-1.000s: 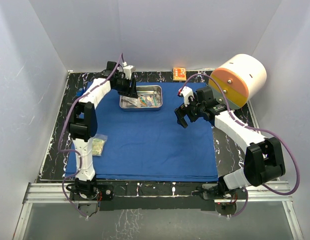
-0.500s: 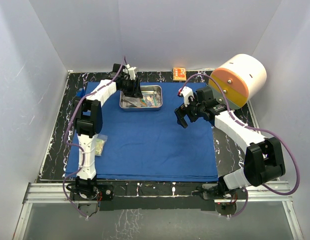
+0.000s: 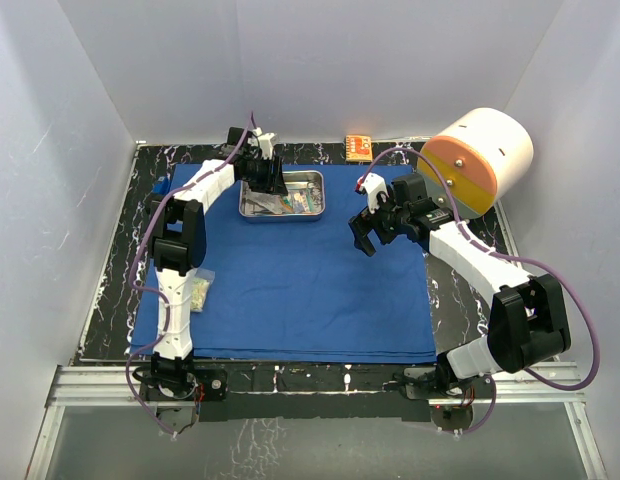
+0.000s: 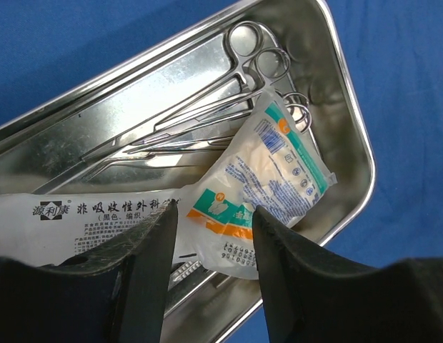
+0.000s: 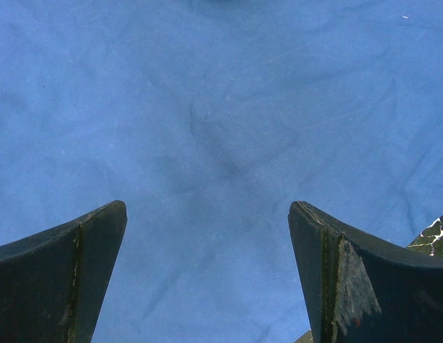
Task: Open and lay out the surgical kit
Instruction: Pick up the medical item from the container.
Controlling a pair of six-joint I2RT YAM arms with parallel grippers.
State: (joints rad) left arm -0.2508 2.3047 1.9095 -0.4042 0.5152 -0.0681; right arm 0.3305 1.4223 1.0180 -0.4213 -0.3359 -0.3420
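Observation:
The blue cloth wrap [image 3: 290,280] lies spread flat on the table. The steel tray [image 3: 320,196] stands on its far part. In the left wrist view the tray [image 4: 354,128] holds steel clamps [image 4: 257,61], a clear packet [image 4: 279,168] with green and orange print, and a long white packet [image 4: 86,211]. My left gripper [image 3: 265,176] is over the tray's left end. It is open [image 4: 213,213], with its fingers either side of the clear packet's near end. My right gripper [image 3: 362,236] is open and empty above bare cloth [image 5: 207,128]. Another small packet [image 3: 197,292] lies at the cloth's left edge.
A big white-and-orange cylinder [image 3: 477,158] lies at the back right, close behind my right arm. A small orange box [image 3: 358,147] sits behind the cloth at the back wall. White walls close in the table on three sides.
My left gripper has moved right and down over the tray's left end, and the arm's elbow has shifted right. My right arm has not moved.

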